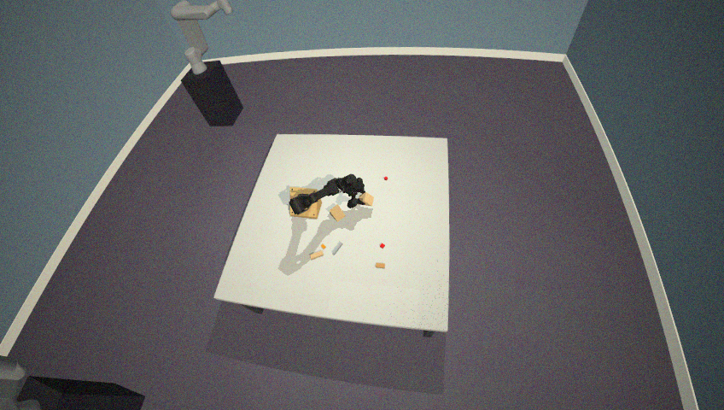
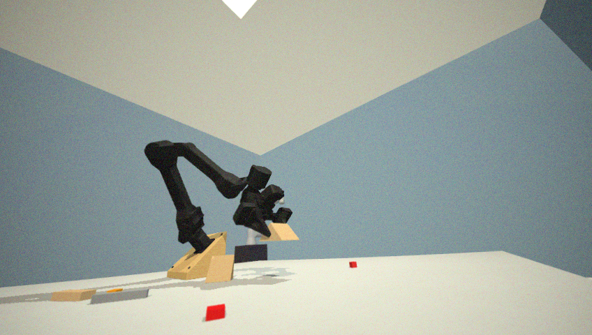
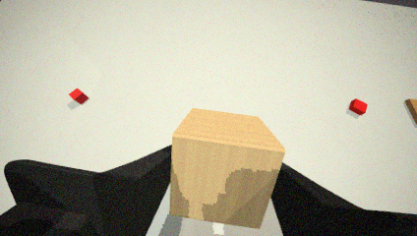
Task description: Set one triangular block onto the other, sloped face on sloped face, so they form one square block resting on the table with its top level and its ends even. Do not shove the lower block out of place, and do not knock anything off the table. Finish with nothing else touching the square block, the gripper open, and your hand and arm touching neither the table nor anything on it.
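Observation:
My gripper [image 1: 359,196] [image 2: 276,227] [image 3: 222,154] is shut on a light wooden triangular block [image 1: 367,199] [image 2: 284,232] [image 3: 216,157], with a finger at each end of it. The held block hangs above the table, its shadow apart from it in the exterior view. The other triangular block [image 1: 337,213] [image 2: 219,269] stands on the table beside the arm's base, to the left of the held one in the top and exterior views. It is out of the wrist view. The underside of the held block is hidden.
The arm's wooden base [image 1: 314,209] [image 2: 186,274] is left of the standing block. A grey bar [image 1: 337,248] [image 2: 120,296], a flat wooden block [image 1: 316,254] [image 2: 72,295], a small orange piece [image 1: 323,246], two red cubes [image 1: 385,178] [image 1: 382,245] and another small wooden block [image 1: 380,265] lie on the table.

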Controlling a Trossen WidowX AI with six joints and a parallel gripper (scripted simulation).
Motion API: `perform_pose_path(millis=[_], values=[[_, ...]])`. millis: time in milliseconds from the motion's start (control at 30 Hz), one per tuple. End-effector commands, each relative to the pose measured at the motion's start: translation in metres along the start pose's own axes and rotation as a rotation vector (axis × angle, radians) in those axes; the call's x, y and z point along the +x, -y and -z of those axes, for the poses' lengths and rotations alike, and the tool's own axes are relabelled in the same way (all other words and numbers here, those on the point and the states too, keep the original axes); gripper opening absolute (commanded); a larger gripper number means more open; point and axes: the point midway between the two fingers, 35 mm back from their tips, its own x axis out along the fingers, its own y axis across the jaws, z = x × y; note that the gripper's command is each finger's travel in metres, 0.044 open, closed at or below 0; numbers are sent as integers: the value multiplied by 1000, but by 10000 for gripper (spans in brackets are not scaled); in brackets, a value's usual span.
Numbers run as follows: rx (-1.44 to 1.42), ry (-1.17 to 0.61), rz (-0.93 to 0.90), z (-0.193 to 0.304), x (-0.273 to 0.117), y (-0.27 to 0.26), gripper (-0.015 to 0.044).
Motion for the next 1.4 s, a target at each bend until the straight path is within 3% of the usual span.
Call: perform_pose_path(millis=[0, 700, 1367], values=[[51, -27, -17, -8, 4, -5, 0], [301, -304, -20, -19, 19, -19, 0], [536, -574, 116, -24, 14, -10, 0]])
